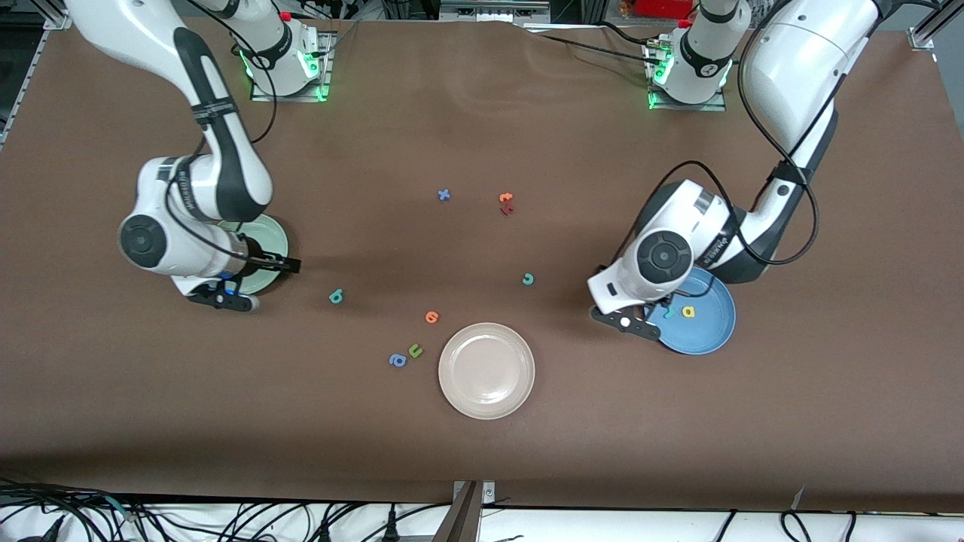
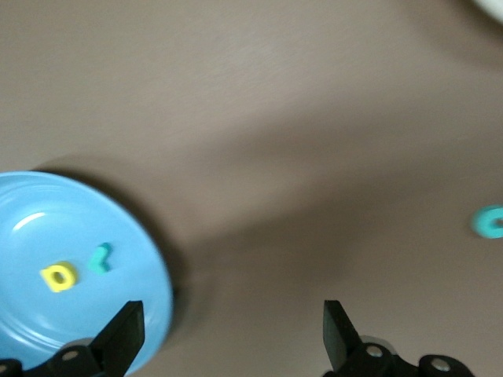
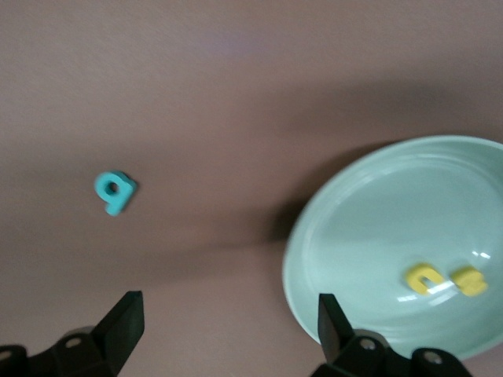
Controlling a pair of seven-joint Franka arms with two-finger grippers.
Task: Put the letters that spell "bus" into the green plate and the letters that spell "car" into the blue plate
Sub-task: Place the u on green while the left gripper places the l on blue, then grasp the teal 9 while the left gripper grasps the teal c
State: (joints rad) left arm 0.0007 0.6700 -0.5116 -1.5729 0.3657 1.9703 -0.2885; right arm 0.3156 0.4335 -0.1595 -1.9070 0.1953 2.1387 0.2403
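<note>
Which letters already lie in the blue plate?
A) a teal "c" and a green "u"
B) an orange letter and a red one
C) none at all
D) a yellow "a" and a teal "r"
D: the left wrist view shows the yellow "a" and the teal "r" lying in the blue plate, while the teal "c" sits on the table.

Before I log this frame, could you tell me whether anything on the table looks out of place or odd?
Nothing looks damaged or spilled. Two letters lie in the blue plate and two in the green plate. The teal "c" and teal "b" are not yet in a plate; they lie on the table among the spare letters.
</note>
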